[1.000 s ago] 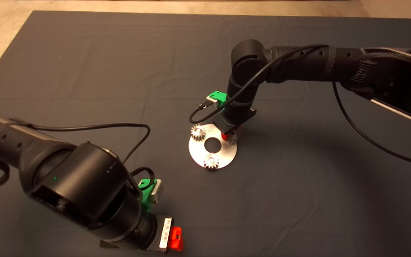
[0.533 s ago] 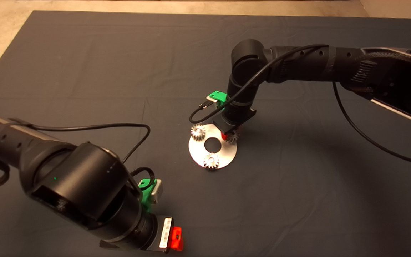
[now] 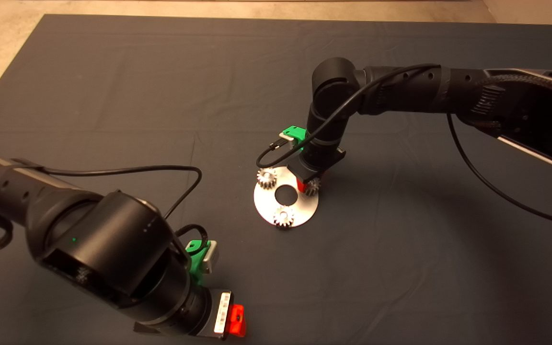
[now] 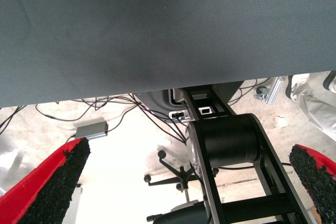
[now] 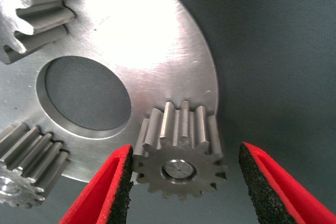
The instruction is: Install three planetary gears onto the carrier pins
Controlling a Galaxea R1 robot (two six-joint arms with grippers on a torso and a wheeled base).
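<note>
Gear (image 5: pixel 181 150) on pin, right hand (image 5: pixel 184 182) open

Disc (image 3: pixel 300 206) lies on mat (image 3: pixel 113 96), about mid-desk. Three gears sit on pins on the disc: one far-left (image 3: pixel 267 178), one near (image 3: pixel 284 217), one right (image 5: pixel 180 153). Right gripper (image 5: pixel 181 177) stands over the right gear, jaws apart on either side, left one touching. Left gripper (image 3: pixel 232 320) sits at the near-left mat edge, well apart from the disc.
</note>
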